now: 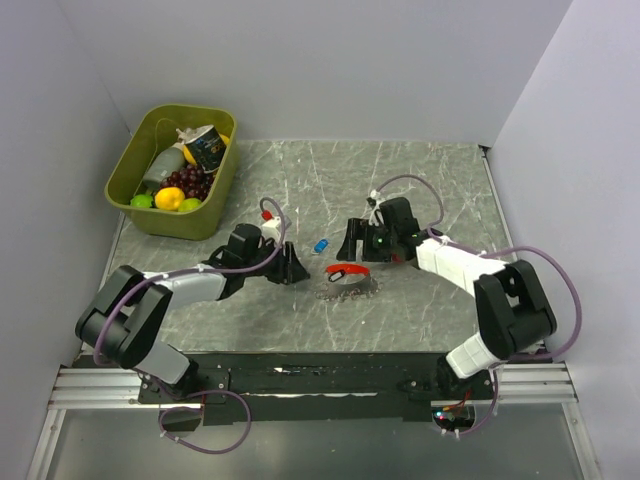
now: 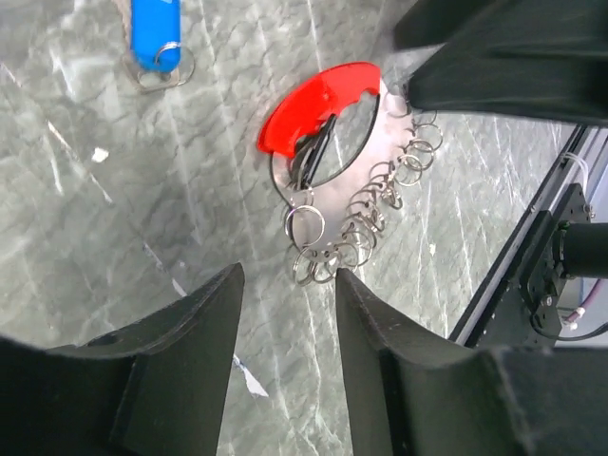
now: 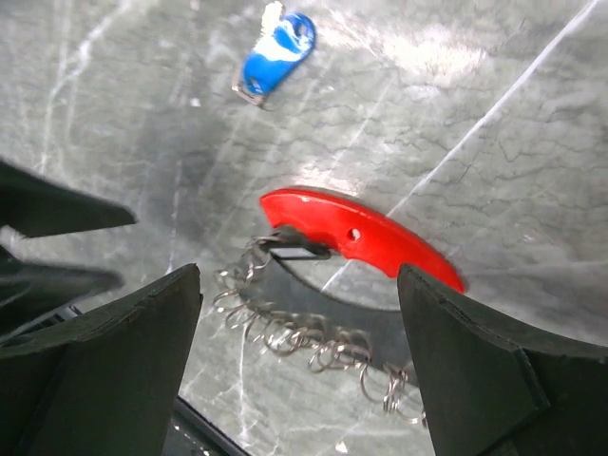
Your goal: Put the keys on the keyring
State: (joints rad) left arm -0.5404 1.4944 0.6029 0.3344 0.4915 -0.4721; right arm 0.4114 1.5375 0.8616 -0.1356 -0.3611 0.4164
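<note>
Top view: the red curved keyring [image 1: 347, 269], with its bunch of silvery rings, is seen flat on the marble table [image 1: 430, 180], between left gripper [image 1: 298, 268] and right gripper [image 1: 350, 245]. The blue-headed key [image 1: 321, 245] is seen just beside it, not attached.
Left wrist: fingers are held apart, nothing clamped; the rings are seen just past the tips.
Right wrist: fingers are spread wide above the keyring, nothing gripped.

Overhead view; two close wrist views over keyring [image 2: 313, 100]
</note>
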